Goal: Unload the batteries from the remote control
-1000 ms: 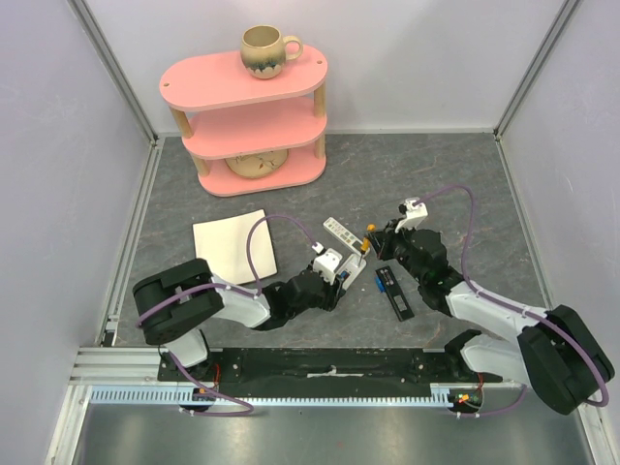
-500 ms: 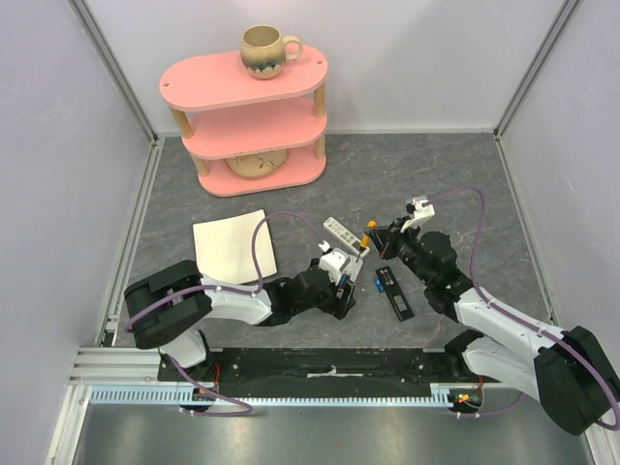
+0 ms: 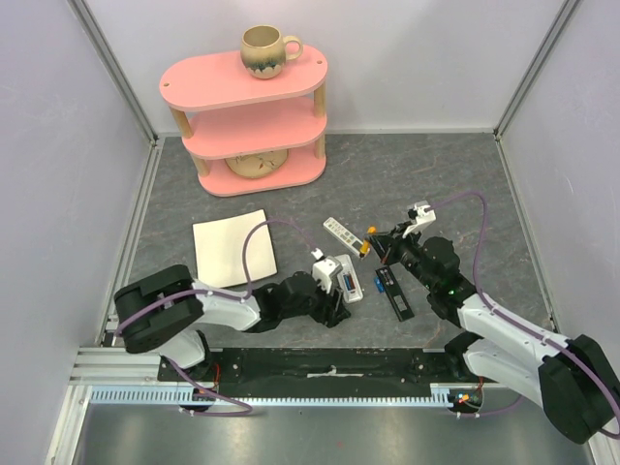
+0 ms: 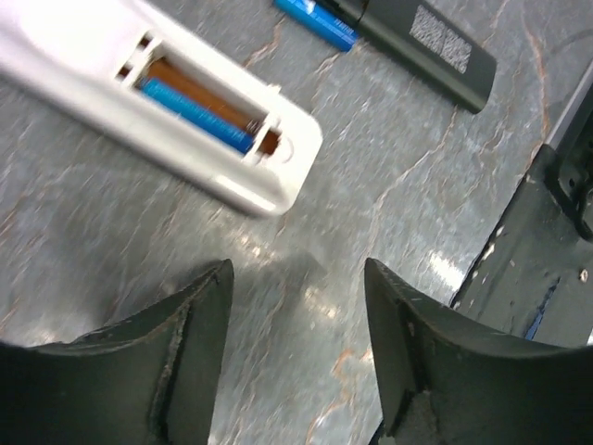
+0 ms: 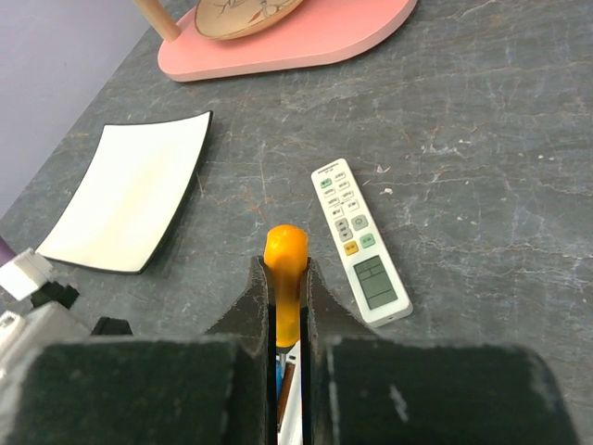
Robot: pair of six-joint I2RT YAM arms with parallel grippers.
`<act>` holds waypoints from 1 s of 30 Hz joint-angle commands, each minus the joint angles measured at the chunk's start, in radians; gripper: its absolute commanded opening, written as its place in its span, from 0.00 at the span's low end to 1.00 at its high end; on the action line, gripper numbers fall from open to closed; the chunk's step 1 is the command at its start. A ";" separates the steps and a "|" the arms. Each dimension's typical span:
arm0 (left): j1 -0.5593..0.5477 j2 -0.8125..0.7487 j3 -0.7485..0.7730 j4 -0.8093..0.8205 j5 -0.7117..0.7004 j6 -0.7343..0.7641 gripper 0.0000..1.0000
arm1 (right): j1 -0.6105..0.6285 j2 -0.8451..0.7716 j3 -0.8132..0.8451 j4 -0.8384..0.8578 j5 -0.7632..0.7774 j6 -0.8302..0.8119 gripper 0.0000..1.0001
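A white remote (image 4: 111, 83) lies back-up with its compartment open and one blue battery (image 4: 196, 117) inside; it also shows in the top view (image 3: 347, 282). A second blue battery (image 4: 317, 20) lies loose on the table beside it, also in the top view (image 3: 376, 284). My left gripper (image 4: 296, 343) is open and empty, just near of the open remote, also in the top view (image 3: 335, 296). My right gripper (image 5: 285, 264) is shut on the orange-handled screwdriver (image 5: 284, 255), above the open remote's far end, also in the top view (image 3: 374, 244).
A long black strip (image 4: 426, 46) lies beside the loose battery. A second white remote (image 5: 361, 241) lies face-up farther back. A white square plate (image 5: 130, 190) lies to the left. A pink shelf (image 3: 254, 107) with a mug (image 3: 265, 48) stands at the back.
My left gripper has drawn back toward the near edge, leaving the open remote lying on the table. My right gripper has risen slightly with the screwdriver.
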 commanded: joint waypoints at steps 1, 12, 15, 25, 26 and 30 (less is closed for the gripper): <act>0.050 -0.054 -0.105 -0.133 0.024 -0.056 0.58 | 0.000 0.005 -0.025 0.062 -0.061 0.033 0.00; 0.150 -0.085 -0.140 -0.086 0.088 -0.059 0.17 | 0.000 0.092 -0.072 0.168 -0.097 0.074 0.00; 0.167 -0.051 -0.122 -0.067 0.116 -0.058 0.11 | 0.000 0.120 -0.092 0.203 -0.095 0.085 0.00; 0.182 0.034 -0.042 -0.049 0.153 -0.053 0.03 | 0.003 0.215 -0.125 0.315 -0.089 0.136 0.00; 0.185 0.043 -0.037 -0.047 0.154 -0.053 0.03 | 0.005 0.221 -0.129 0.320 -0.084 0.139 0.00; 0.185 0.081 -0.010 -0.029 0.179 -0.058 0.02 | 0.016 0.240 -0.146 0.358 -0.061 0.169 0.00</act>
